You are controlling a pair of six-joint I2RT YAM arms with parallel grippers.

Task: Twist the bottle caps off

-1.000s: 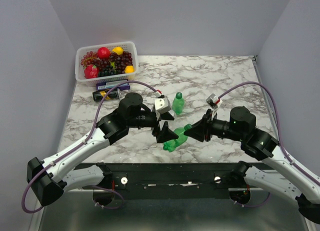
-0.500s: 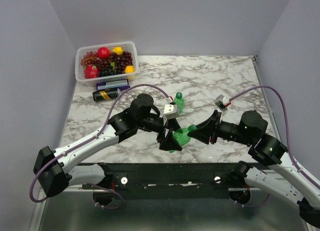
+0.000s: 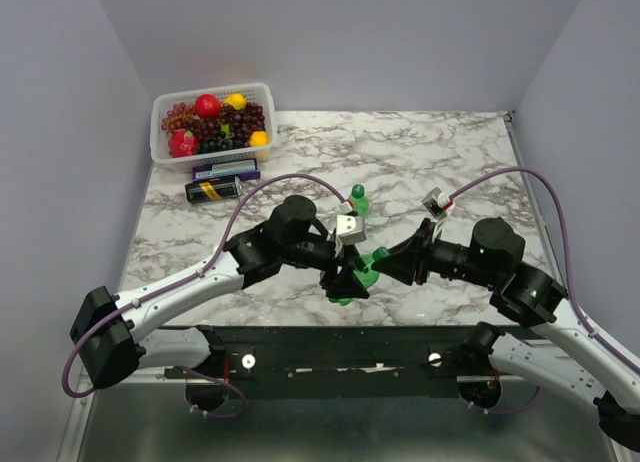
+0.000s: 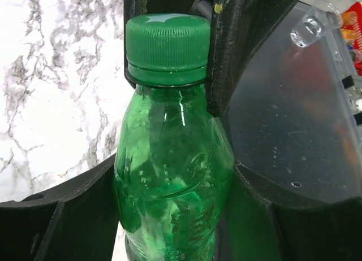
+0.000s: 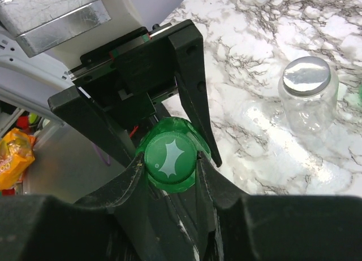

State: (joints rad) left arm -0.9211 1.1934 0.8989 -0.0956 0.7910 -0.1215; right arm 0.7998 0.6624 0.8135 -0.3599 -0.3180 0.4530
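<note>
Left wrist view shows the left pincer [image 4: 174,170] closed on the body of the green bottle [image 4: 169,131], with one finger pressed against each side of the translucent wall. The green cap [image 4: 167,43] sits fully on the neck, at the end of the bottle farthest from this pincer's palm. The right pincer [image 5: 169,166] is closed on that cap. In the right wrist view its two fingers contact opposite sides of the ribbed rim, and the cap's flat top faces the right wrist camera. The two pincers oppose each other along the bottle's axis, tips nearly meeting at the neck. The bottle is held clear of the counter. Beyond the right pincer's tips and off to their right, well apart, a clear bottle [image 5: 310,111] stands upright on the counter with its silvery cap [image 5: 306,75] in place. In the top external view a second green bottle [image 3: 358,210], capped, stands upright just beyond the left pincer. Far beyond and to the left of that pincer are a dark can [image 3: 213,189] and a fruit basket [image 3: 172,160].
</note>
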